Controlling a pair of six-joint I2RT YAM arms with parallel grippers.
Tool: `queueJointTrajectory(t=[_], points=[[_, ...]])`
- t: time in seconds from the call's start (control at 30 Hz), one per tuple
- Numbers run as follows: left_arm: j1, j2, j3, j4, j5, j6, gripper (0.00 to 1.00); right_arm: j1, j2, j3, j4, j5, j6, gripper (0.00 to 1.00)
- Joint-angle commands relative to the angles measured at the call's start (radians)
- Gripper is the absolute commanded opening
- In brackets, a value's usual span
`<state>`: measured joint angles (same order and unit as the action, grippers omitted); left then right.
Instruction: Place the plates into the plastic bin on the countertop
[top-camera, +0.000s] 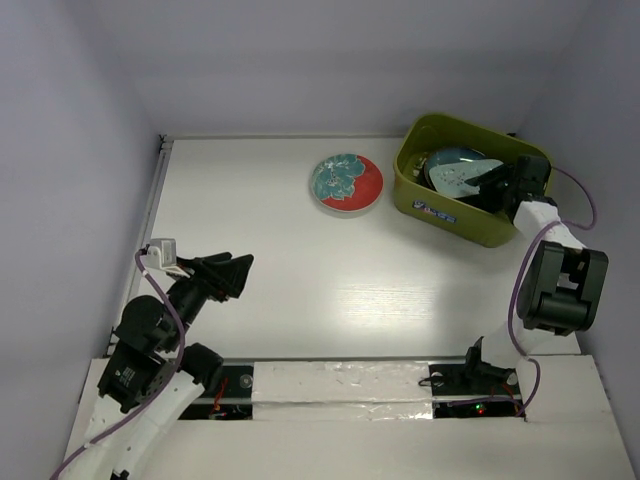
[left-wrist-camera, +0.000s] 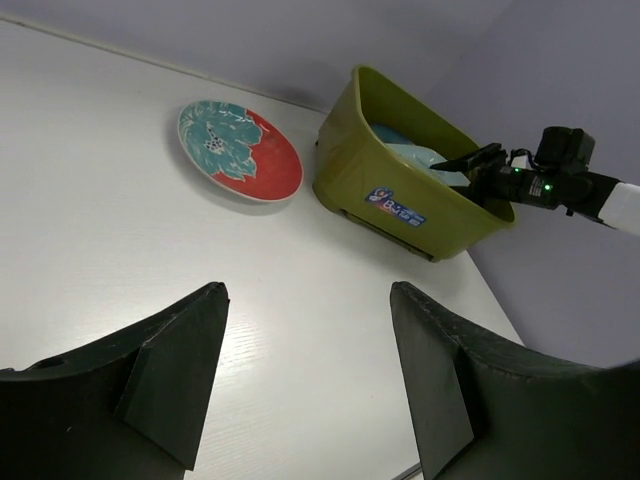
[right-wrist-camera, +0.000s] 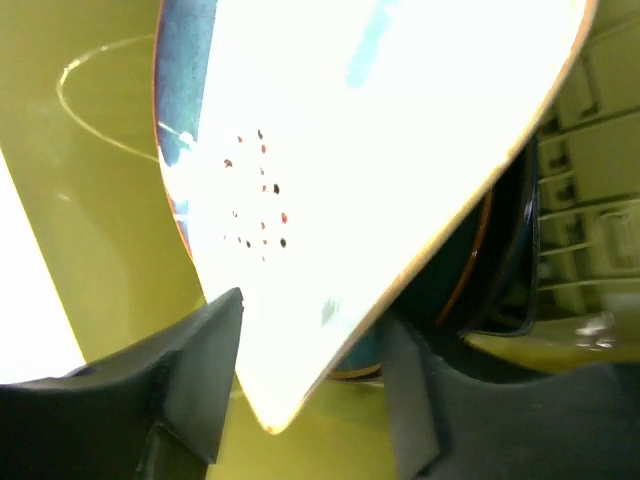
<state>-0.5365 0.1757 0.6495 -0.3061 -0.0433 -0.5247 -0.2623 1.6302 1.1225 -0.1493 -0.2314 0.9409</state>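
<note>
Inside the green bin (top-camera: 480, 225), the right gripper (top-camera: 492, 188) releases a pale plate (right-wrist-camera: 380, 130) over other stacked plates (top-camera: 452, 170). Left of the bin, a red-teal floral plate (top-camera: 346, 184) lies on the countertop (top-camera: 330, 290). Well away from the bin, the left gripper (top-camera: 235, 275) hangs unclenched, holding nothing.

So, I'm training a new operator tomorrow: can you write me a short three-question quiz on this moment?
1. True or false: the red and teal plate lies on the countertop, outside the green bin.
2. Which gripper reaches into the bin? A) left gripper B) right gripper
3. Fill in: the left gripper is ____ and holds nothing.

Key: 1 true; 2 B; 3 open.
</note>
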Motion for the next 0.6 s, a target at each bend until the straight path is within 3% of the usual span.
queueJointTrajectory(t=[0.0, 0.1, 0.2, 0.43, 0.47, 0.5, 0.57], points=[[-0.005, 0.025, 0.006, 0.019, -0.015, -0.003, 0.63, 0.000, -0.081, 0.045, -0.009, 0.046, -0.089, 0.63], [-0.005, 0.034, 0.006, 0.021, -0.015, -0.005, 0.63, 0.000, -0.102, 0.045, -0.050, 0.059, -0.135, 0.71], [-0.005, 0.053, 0.007, 0.018, -0.015, -0.001, 0.63, 0.000, -0.156, 0.020, -0.067, 0.087, -0.160, 0.72], [-0.005, 0.171, 0.013, 0.021, -0.017, 0.000, 0.58, 0.000, -0.407, -0.104, -0.042, 0.106, -0.215, 0.67], [-0.005, 0.194, 0.015, 0.024, -0.020, -0.001, 0.57, 0.000, -0.440, -0.134, -0.027, 0.098, -0.217, 0.63], [-0.005, 0.217, 0.015, 0.038, -0.023, 0.002, 0.54, 0.000, -0.504, -0.153, -0.013, 0.077, -0.218, 0.51], [-0.005, 0.304, 0.009, 0.064, -0.017, 0.000, 0.34, 0.000, -0.573, -0.199, 0.045, 0.044, -0.211, 0.19]])
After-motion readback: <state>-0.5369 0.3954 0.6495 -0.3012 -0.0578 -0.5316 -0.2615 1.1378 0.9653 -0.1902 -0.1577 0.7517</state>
